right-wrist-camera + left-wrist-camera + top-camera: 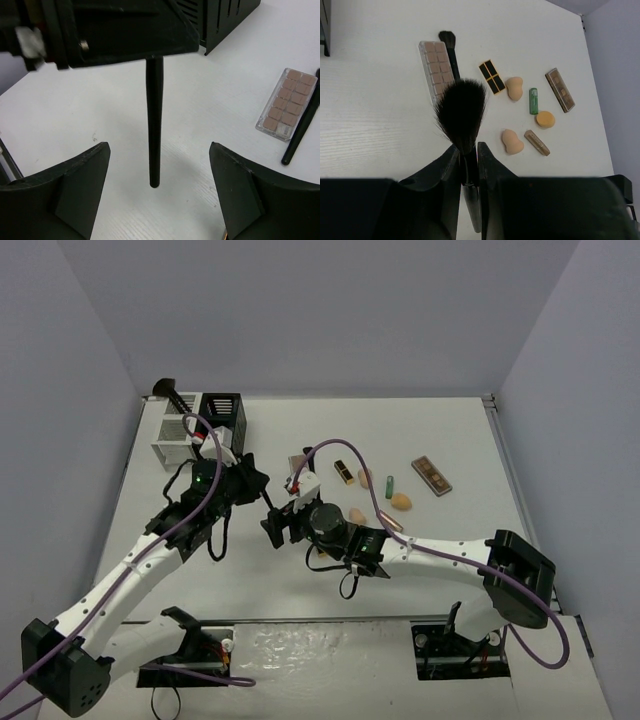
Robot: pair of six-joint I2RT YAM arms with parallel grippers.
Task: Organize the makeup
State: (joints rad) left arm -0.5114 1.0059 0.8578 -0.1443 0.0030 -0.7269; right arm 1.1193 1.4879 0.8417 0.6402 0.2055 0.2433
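Makeup brush [461, 107], black and fluffy, sits clenched in your left jaws; your right jaws gape either side of its handle, touching nothing. Palettes [437, 70], sponges [512, 141] and tubes [533, 101] lie scattered on the bench [370, 100].

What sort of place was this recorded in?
Probably a lab test cell, not a home: plain walls box in a bare white table, with makeup scattered like props.
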